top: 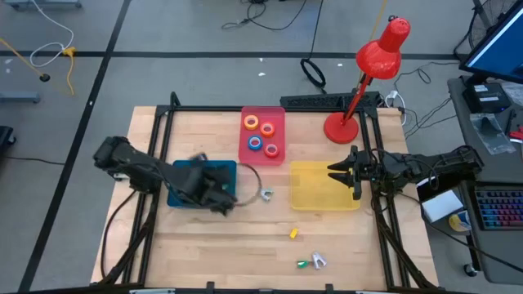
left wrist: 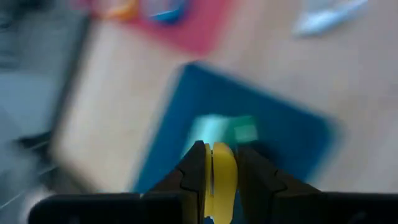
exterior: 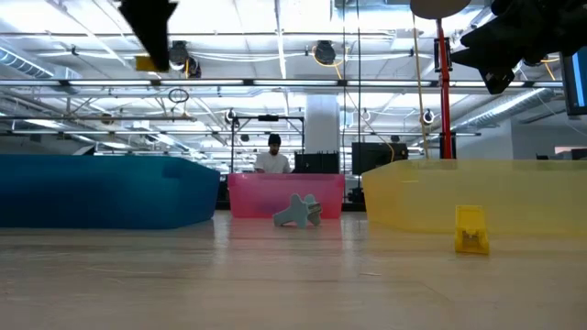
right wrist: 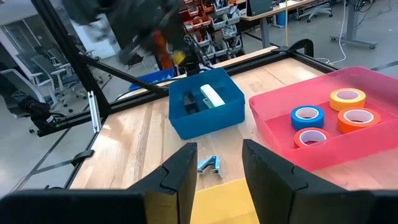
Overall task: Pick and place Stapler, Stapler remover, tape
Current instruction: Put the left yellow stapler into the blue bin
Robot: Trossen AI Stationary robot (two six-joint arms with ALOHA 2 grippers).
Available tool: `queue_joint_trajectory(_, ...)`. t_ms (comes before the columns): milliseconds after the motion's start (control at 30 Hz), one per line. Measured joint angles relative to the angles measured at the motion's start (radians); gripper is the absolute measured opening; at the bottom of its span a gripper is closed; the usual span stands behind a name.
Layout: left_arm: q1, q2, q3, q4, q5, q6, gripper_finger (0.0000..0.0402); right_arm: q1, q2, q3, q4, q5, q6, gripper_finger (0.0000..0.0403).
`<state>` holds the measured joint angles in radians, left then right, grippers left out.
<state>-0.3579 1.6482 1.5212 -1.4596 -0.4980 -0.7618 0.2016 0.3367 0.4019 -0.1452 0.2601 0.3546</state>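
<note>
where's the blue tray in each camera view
High view: blue tray left of centre, mostly under the left arm.
Low view: the wide blue wall at left.
Left wrist view: centre, beyond the fingers.
Right wrist view: centre, holding a pale green item.
Shared landmark: the red tray with tape rolls beside it.

Four ring-shaped tape rolls (top: 261, 135) in translucent red plastic tray (top: 277, 153); opaque blue plastic tray (top: 184, 196) left of it; translucent yellow plastic tray (top: 319, 196) right, nearer front edge.
</note>
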Motion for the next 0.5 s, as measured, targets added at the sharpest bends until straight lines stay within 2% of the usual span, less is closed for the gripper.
queue_joint_trajectory(67,0.026,-0.04,-0.034,-0.112,-0.046,-0.065,0.0061,0.0,0.0,0.0,0.002,0.0,0.0,0.0123)
queue_joint_trajectory(100,0.043,-0.062,-0.069,-0.116,-0.051,-0.08,0.0064,0.0,0.0,0.0,0.003,0.0,-0.001,0.0123)
queue_joint_trajectory(233,0.099,-0.197,-0.293,-0.027,0.008,-0.114,0.0071,0.0,0.0,0.0,0.003,0.0,-0.004,0.0123)
queue_joint_trajectory(333,0.125,-0.285,-0.485,-0.033,0.101,-0.188,0.0067,0.0,0.0,0.0,0.003,0.0,-0.006,0.0123)
queue_joint_trajectory(500,0.161,-0.447,-0.718,0.125,0.15,-0.298,0.0069,0.0,0.0,0.0,0.003,0.03,-0.002,0.0123)
